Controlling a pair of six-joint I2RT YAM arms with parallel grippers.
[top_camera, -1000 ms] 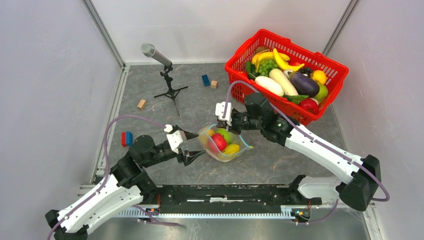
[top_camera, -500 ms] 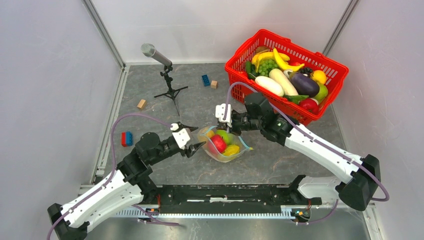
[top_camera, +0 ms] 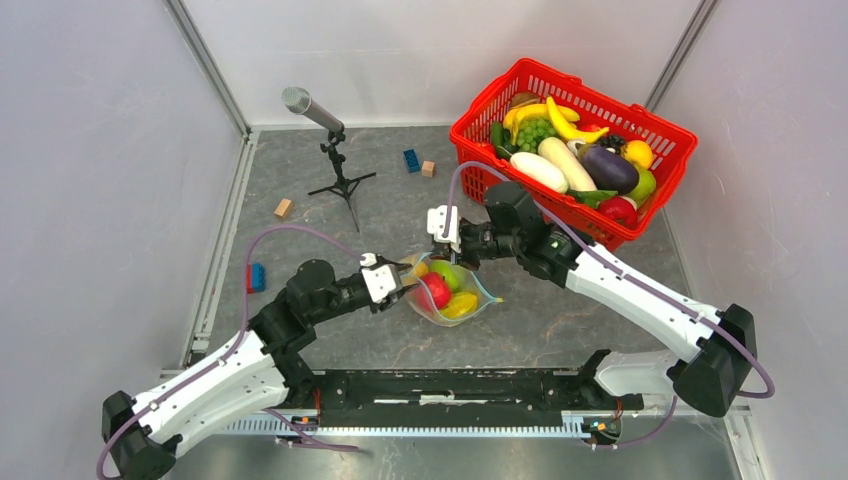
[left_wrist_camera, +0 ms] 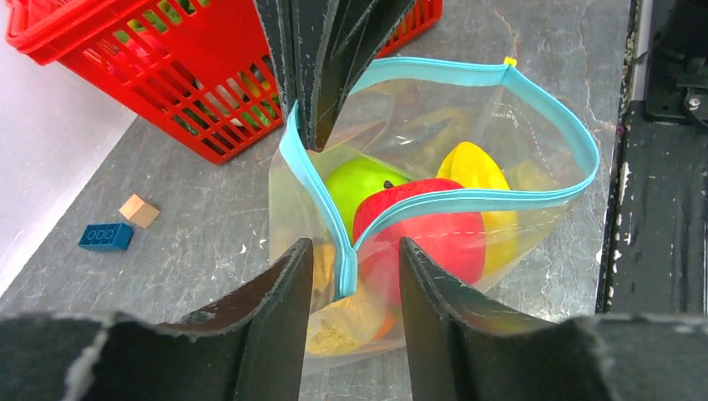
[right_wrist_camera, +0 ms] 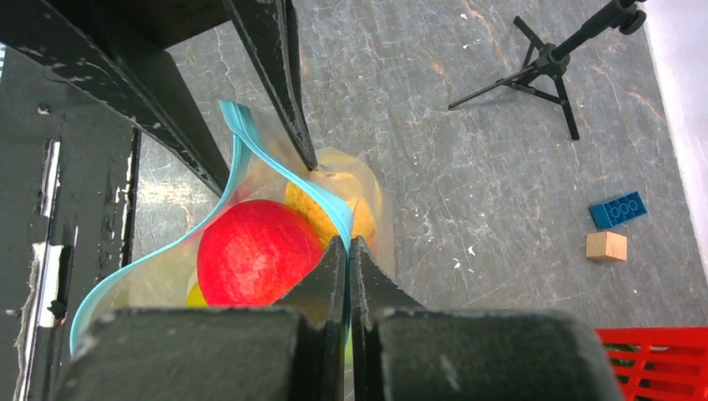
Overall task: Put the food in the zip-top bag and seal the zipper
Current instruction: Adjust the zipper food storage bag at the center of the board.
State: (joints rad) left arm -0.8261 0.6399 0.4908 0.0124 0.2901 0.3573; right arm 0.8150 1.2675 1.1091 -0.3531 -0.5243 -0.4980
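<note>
Bag (left_wrist_camera: pixel 543 227) with apple (left_wrist_camera: pixel 430 242), perhaps orange (left_wrist_camera: pixel 351 322); right jaws tight on zipper (left_wrist_camera: pixel 434 73), left jaws apart.

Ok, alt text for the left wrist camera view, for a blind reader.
The open left end effector straddles the blue zipper of a clear zip-top bag holding a red apple, green fruit and lemon; the right end effector pinches the far rim.

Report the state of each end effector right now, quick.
Left end effector: open, straddling a corner of the zipper, not clamped.
Right end effector: closed on the zipper.
</note>
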